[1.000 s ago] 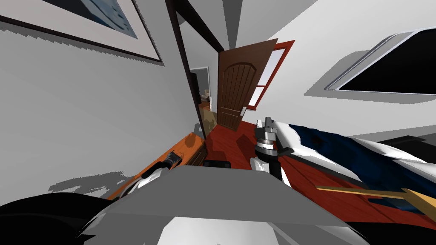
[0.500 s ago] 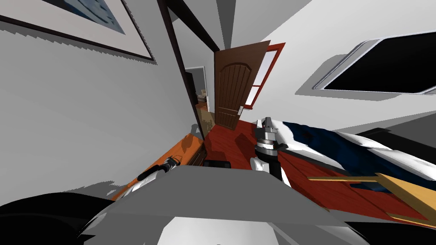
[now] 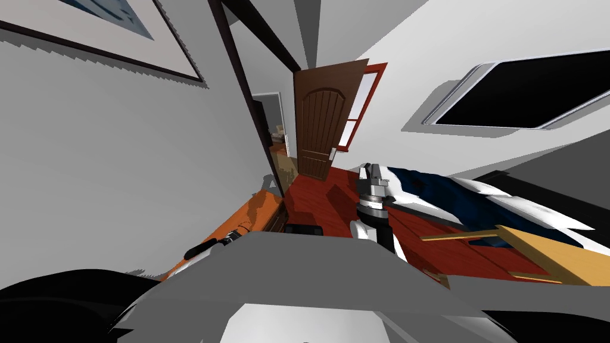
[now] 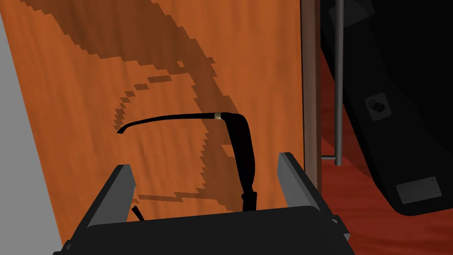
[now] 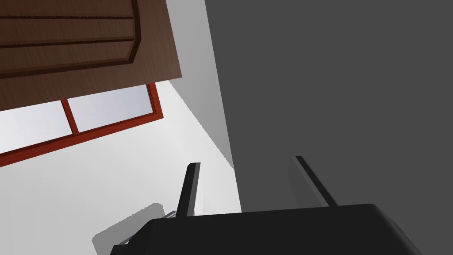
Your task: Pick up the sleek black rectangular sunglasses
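Observation:
Black sunglasses lie on an orange wooden top, one thin temple arm curving away from the frame. My left gripper hangs just above them, open. The frame's front sits between the fingers, nearer one finger and touching neither. In the head view the left gripper is low over the same orange top, by the wall. My right gripper is raised in front of me, open with nothing between its fingers.
A grey wall borders the orange top on one side; a thin metal rod and a black body lie past its other edge. Ahead stand a brown open door, a blue and white bed and red floor.
My head camera has turned, sliding the door and bed leftward in view. The left hand has drawn back along the orange top towards me. The right arm holds still.

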Controlling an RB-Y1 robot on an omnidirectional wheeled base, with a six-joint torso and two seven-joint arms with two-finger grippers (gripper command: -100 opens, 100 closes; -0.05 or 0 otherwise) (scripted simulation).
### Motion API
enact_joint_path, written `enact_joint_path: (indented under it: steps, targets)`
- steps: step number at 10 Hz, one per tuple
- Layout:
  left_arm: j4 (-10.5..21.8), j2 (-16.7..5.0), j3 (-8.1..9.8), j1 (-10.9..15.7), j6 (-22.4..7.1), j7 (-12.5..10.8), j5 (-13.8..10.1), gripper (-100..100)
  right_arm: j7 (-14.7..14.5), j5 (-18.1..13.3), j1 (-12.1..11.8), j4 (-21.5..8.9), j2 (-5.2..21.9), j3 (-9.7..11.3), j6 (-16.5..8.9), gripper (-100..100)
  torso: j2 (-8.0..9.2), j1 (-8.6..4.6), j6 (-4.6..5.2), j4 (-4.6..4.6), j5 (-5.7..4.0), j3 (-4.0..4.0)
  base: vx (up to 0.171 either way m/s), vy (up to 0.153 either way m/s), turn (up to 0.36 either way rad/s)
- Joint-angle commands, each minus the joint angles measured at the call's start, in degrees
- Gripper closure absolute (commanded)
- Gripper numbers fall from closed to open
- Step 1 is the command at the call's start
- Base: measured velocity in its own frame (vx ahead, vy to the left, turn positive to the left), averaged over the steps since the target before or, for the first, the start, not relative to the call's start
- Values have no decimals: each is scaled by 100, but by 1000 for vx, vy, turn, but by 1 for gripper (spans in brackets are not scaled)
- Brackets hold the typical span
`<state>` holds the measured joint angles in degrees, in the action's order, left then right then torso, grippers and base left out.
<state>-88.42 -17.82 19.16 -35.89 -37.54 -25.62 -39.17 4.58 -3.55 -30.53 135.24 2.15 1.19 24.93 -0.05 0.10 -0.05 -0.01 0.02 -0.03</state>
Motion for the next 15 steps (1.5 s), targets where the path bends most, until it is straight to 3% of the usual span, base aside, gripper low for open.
enact_joint_path:
  steps: [1,6,8,9,10,13,14,15]
  targets:
    - [167,-77,19,10,-116,15,-149,-100,0,0,0,0,0,0,0,0,0,0,0,0,0,0,1,21,-32]
    - [631,-175,122,-64,-729,-113,-514,-100,0,0,0,0,0,0,0,0,-1,-6,0,0,-2,-1,2,17,-90]
    - [611,-154,114,-54,-737,-145,-471,-100,0,0,0,0,0,0,0,0,-1,-7,-2,0,-1,-1,1,11,-19]
    - [628,-152,112,-53,-737,-137,-477,0,0,0,0,0,0,0,0,0,-1,-10,-1,0,-3,-1,0,0,0]
    - [784,-89,74,45,-634,-99,-418,-100,0,0,0,0,0,0,0,0,-1,-12,-1,0,-3,-1,5,19,10]
    - [1099,39,-1,242,-428,-20,-302,-100,0,0,-1,0,0,0,0,0,-4,1,-1,0,0,-2,4,38,8]
    - [1038,19,12,207,-473,-44,-315,-100,0,0,-1,0,0,0,0,0,-4,1,-1,0,0,-2,2,16,-2]
    - [1050,23,9,214,-458,-38,-311,100,0,0,-1,0,0,0,0,0,-3,-6,-1,0,-1,-1,0,0,0]
